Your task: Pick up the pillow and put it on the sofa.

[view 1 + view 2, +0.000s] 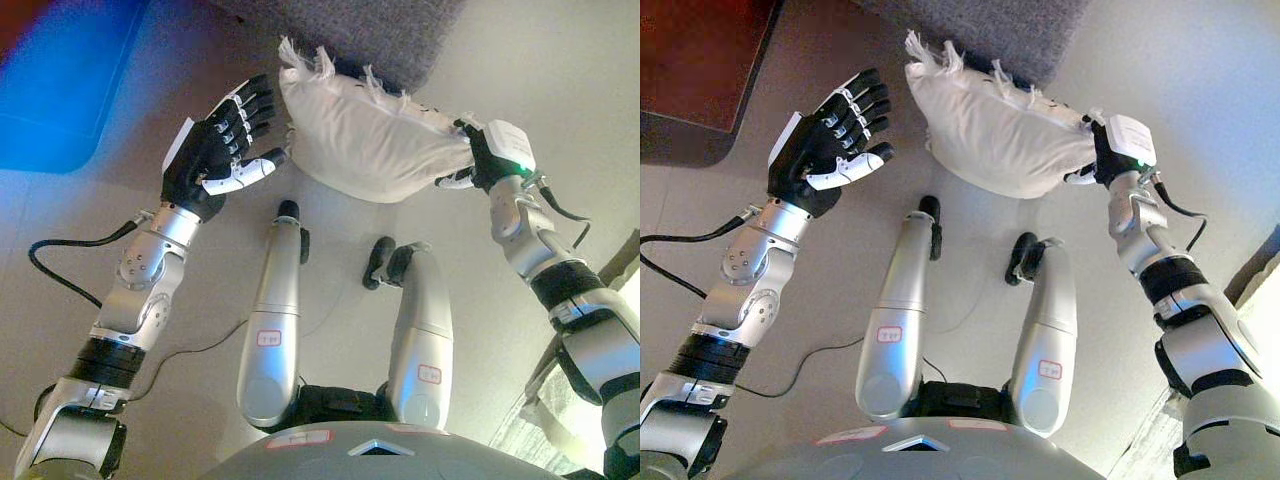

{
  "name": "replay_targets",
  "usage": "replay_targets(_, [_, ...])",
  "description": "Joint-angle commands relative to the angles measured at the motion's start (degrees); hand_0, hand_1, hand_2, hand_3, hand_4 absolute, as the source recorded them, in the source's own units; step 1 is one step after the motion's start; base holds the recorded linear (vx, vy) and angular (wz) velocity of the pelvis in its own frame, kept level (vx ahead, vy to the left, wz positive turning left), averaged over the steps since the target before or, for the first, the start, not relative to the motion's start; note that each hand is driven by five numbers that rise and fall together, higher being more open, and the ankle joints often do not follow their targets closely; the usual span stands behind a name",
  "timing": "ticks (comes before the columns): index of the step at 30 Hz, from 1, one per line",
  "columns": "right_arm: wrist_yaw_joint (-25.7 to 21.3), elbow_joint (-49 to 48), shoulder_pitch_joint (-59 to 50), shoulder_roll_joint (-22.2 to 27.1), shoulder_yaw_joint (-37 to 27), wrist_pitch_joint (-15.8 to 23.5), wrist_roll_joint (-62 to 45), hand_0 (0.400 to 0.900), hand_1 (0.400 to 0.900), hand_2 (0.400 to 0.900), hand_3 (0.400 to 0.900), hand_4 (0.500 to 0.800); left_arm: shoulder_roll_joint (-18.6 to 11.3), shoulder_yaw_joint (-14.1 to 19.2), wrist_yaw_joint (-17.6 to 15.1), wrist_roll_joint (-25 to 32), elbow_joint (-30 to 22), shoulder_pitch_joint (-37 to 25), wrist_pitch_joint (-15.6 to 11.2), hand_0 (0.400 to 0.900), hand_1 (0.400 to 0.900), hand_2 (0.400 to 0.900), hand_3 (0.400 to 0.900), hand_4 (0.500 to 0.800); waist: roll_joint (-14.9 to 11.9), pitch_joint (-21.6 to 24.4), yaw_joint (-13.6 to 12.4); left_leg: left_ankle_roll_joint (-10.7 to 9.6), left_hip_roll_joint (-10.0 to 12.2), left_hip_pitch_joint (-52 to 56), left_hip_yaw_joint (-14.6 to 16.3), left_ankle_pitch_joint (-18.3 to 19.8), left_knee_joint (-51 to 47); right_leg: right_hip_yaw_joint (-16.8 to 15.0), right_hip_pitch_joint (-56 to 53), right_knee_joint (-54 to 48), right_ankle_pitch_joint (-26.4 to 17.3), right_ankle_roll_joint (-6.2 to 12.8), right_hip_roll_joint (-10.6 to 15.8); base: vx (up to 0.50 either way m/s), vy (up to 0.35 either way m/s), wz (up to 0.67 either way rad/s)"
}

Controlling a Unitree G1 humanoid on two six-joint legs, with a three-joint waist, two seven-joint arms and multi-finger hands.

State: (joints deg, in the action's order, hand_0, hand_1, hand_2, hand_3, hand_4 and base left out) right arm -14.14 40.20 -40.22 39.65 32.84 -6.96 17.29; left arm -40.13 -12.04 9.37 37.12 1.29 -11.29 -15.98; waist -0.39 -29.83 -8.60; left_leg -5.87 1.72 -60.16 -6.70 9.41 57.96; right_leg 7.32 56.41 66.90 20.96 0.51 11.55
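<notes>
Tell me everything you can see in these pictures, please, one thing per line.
pillow: one, white with a fringed edge, lying between the two hands, just below the rug's edge.
rug: one, grey and fuzzy, on the floor at the top of the view, partly behind the pillow.
floor: pale beige, under everything.
dark reddish-brown furniture: one piece, top left corner in the right eye view; what it is cannot be told.
pale textured thing: one, bottom right corner, only partly in view.
left hand: one, dark with white plates, fingers straight, open, thumb close to the pillow's left end.
right hand: one, dark, at the pillow's right end, thumb and fingers open around its corner.
</notes>
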Motion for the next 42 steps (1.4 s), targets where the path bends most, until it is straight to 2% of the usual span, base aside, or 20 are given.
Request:
replay_targets(1, [-3.31, 1.13, -5.79, 6.93, 0.04, 1.39, -0.92, 0.900, 0.900, 0.900, 0.900, 0.800, 0.00, 2.84, 0.49, 1.92, -8.17, -1.70, -7.39, 0.900, 0.900, 0.900, 0.900, 0.800, 3.22, 0.03, -1.09, 9.84, -4.18, 0.87, 8.35, 9.02, 6.77, 5.40, -0.47, 3.04, -1.04, -1.37, -1.65, -0.01, -0.023, 0.09])
replay_targets(4, [-4.66, 1.52, -7.13, 7.93, 0.63, 1.22, -0.90, 0.900, 0.900, 0.900, 0.900, 0.800, -0.52, 2.86, 0.79, 2.44, -8.30, -1.56, -7.93, 0.900, 0.900, 0.900, 0.900, 0.800, 3.55, 0.03, -1.25, 9.86, -4.22, -0.61, 8.46, 9.42, 8.25, 5.54, 0.78, 4.50, -0.48, -1.30, -1.31, -0.03, -0.019, 0.08])
replay_targets(7, [-8.83, 2.90, -8.33, 8.19, 0.61, 0.53, -0.41, 0.900, 0.900, 0.900, 0.900, 0.800, -0.97, 2.45, 0.56, 2.84, -8.32, -1.68, -8.49, 0.900, 0.900, 0.900, 0.900, 0.800, 3.90, 0.03, -1.51, 9.95, -4.24, -1.62, 8.53, 9.83, 9.57, 5.61, 1.51, 5.99, 0.27, -1.28, -0.80, 0.00, -0.010, 0.05])
replay_targets(9, [-9.71, 4.21, -9.11, 8.01, 0.45, 0.62, 0.05, 0.900, 0.900, 0.900, 0.900, 0.800, -1.20, 2.22, 0.55, 2.96, -8.10, -1.84, -8.67, 0.900, 0.900, 0.900, 0.900, 0.800, 4.16, 0.03, -1.68, 10.01, -4.32, -2.12, 8.51, 10.07, 10.19, 5.64, 1.87, 6.52, 0.51, -1.21, -0.59, 0.01, -0.007, 0.05])
replay_targets(13, [-8.26, 5.49, -10.69, 7.93, 1.18, 0.16, -0.43, 0.900, 0.900, 0.900, 0.900, 0.800, -1.89, 2.33, 0.78, 3.39, -8.40, -1.85, -8.77, 0.900, 0.900, 0.900, 0.900, 0.800, 4.68, 0.03, -2.14, 10.07, -4.49, -2.73, 8.46, 10.03, 10.30, 5.75, 2.35, 6.81, 0.65, -1.14, -0.33, 0.01, -0.004, 0.07])
replay_targets(20, [-1.67, 7.07, -13.51, 8.73, 3.25, -0.31, -5.83, 0.900, 0.900, 0.900, 0.900, 0.800, -3.01, 2.63, 1.57, 3.76, -8.41, -1.68, -9.12, 0.900, 0.900, 0.900, 0.900, 0.800, 5.08, 0.03, -2.86, 9.80, -4.59, -4.54, 8.29, 10.11, 11.46, 5.78, 3.79, 7.20, 0.58, -1.11, 0.20, 0.00, -0.002, 0.02])
replay_targets(27, [9.57, 11.78, -17.88, 8.62, 6.21, -0.03, -11.45, 0.900, 0.900, 0.900, 0.900, 0.800, -3.98, 3.22, 1.83, 4.44, -9.19, -2.45, -8.05, 0.900, 0.900, 0.900, 0.900, 0.800, 5.26, 0.03, -4.01, 9.72, -4.94, -6.86, 8.08, 10.39, 13.45, 5.75, 5.58, 8.66, 0.86, -1.29, 0.78, 0.00, 0.003, 0.00])
replay_targets(32, [12.85, 15.36, -19.73, 8.21, 6.95, 0.30, -15.48, 0.900, 0.900, 0.900, 0.900, 0.800, -4.41, 3.37, 2.67, 4.86, -8.69, -2.85, -8.02, 0.900, 0.900, 0.900, 0.900, 0.800, 5.44, 0.03, -4.79, 9.54, -5.24, -7.58, 7.75, 10.44, 14.49, 5.92, 5.96, 10.00, 1.45, -1.41, 1.24, 0.01, -0.016, 0.07])
replay_targets(33, [12.32, 15.78, -19.88, 8.03, 6.85, 0.94, -15.28, 0.602, 0.602, 0.602, 0.602, 0.621, -4.39, 3.36, 2.86, 4.97, -8.40, -2.89, -8.28, 0.900, 0.900, 0.900, 0.900, 0.800, 5.49, 0.03, -4.80, 9.54, -5.20, -7.68, 7.76, 10.42, 14.52, 5.94, 6.05, 10.07, 1.45, -1.40, 1.30, 0.01, 0.003, 0.05])
replay_targets(34, [12.09, 16.19, -20.14, 7.77, 6.65, 0.98, -15.34, 0.480, 0.480, 0.480, 0.480, 0.548, -4.29, 3.29, 3.06, 5.00, -8.15, -2.89, -8.57, 0.900, 0.900, 0.900, 0.900, 0.800, 5.52, 0.03, -4.87, 9.52, -5.23, -7.82, 7.70, 10.51, 14.76, 5.90, 6.17, 10.22, 1.52, -1.39, 1.31, 0.00, 0.000, 0.00])
replay_targets(35, [12.82, 16.19, -20.23, 7.68, 6.52, 0.47, -15.34, 0.400, 0.400, 0.400, 0.400, 0.500, -4.31, 3.33, 3.06, 4.97, -8.22, -2.98, -8.41, 0.900, 0.900, 0.900, 0.900, 0.800, 5.53, 0.03, -4.90, 9.53, -5.26, -7.96, 7.69, 10.58, 14.96, 5.88, 6.22, 10.32, 1.61, -1.41, 1.34, 0.01, 0.003, 0.03])
replay_targets(42, [9.75, 16.85, -21.19, 7.55, 6.19, -0.92, -15.09, 0.400, 0.400, 0.400, 0.400, 0.500, -4.34, 2.93, 2.49, 4.68, -8.81, -2.96, -8.64, 0.900, 0.900, 0.900, 0.900, 0.800, 5.85, 0.03, -4.98, 9.49, -5.12, -8.35, 7.60, 10.45, 14.79, 5.74, 6.54, 9.73, 1.16, -1.18, 1.41, 0.00, 0.004, 0.00])
